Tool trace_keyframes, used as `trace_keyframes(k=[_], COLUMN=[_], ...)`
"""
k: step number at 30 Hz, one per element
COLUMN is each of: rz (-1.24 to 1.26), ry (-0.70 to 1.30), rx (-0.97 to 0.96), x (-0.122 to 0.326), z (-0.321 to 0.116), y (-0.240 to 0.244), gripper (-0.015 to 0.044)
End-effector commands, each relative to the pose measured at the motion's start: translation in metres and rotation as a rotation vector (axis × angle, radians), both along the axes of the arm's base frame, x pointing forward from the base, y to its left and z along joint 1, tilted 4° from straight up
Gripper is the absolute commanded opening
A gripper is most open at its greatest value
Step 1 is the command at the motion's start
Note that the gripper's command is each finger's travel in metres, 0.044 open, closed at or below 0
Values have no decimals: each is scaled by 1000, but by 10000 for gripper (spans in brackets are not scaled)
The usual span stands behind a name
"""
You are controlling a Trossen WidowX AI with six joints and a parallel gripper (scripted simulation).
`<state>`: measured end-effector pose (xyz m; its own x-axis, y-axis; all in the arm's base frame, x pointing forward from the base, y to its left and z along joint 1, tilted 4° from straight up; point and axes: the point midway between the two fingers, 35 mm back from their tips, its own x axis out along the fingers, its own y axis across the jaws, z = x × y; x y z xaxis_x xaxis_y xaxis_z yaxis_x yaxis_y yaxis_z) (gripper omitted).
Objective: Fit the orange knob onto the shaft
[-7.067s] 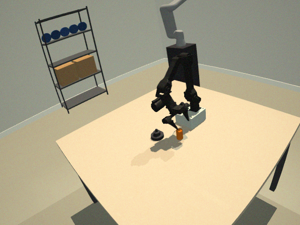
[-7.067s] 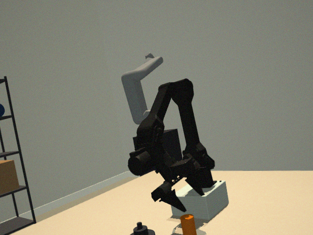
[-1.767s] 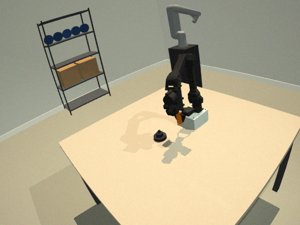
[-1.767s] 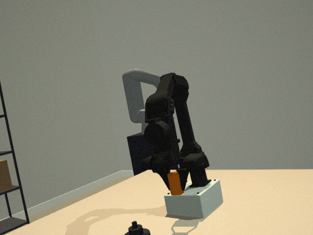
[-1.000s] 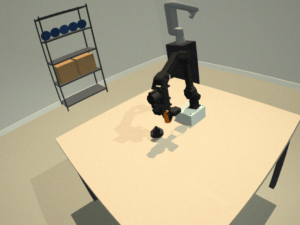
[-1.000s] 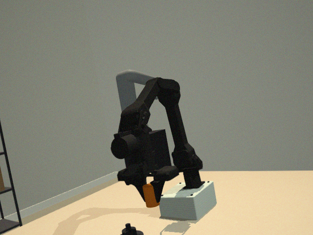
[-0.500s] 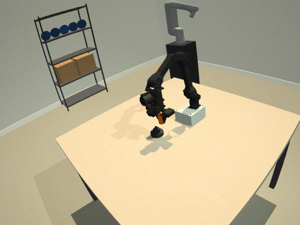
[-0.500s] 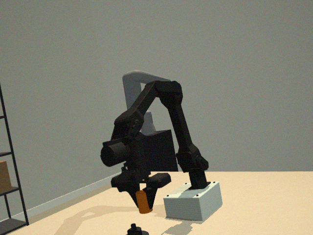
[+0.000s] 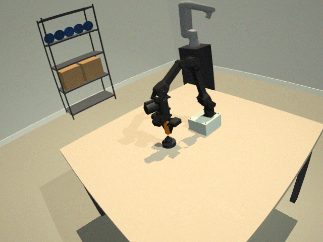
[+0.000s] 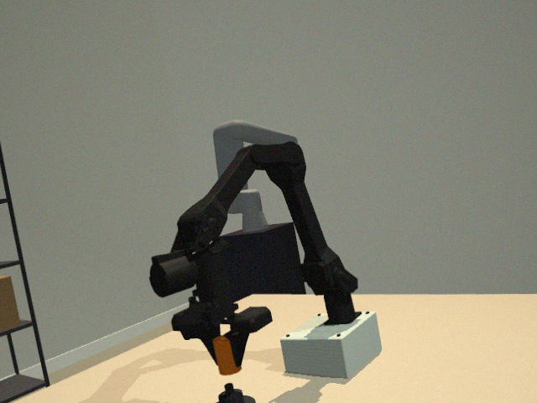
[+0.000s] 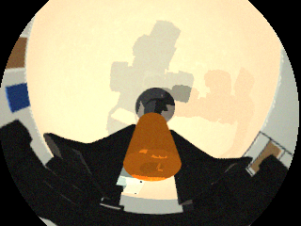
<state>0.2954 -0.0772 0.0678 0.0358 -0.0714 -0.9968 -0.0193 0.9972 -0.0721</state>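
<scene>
The orange knob (image 9: 167, 128) (image 10: 226, 356) (image 11: 151, 146) is held between the fingers of my gripper (image 9: 168, 128) (image 10: 227, 358) (image 11: 152, 130), which is shut on it. The knob is tilted a little in the top and exterior views. The dark round pedestal (image 9: 168, 143) (image 11: 142, 105) stands on the table just below the knob, with a gap between them in the top and exterior views. Its shaft (image 10: 228, 386) points up under the knob's lower end. In the wrist view the knob's far end overlaps the pedestal's near part. The knob's hole and the shaft's flat side are hidden.
The arm's pale base box (image 9: 205, 125) (image 10: 314, 358) stands on the table (image 9: 208, 182) behind and to the right of the pedestal. A shelf rack (image 9: 91, 103) and a dark cabinet with a grey arm (image 9: 185, 23) stand beyond the table.
</scene>
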Motion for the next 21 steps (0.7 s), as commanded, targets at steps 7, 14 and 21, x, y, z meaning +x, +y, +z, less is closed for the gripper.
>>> trace_keyframes(k=[7,14,21], rz=[8,8,4], ry=[-14,-14,-14], rx=[-2,-2,-2], x=[6,6,7], z=[-10,-24,-21], y=[-7,-8,-7], gripper=[0,0,0])
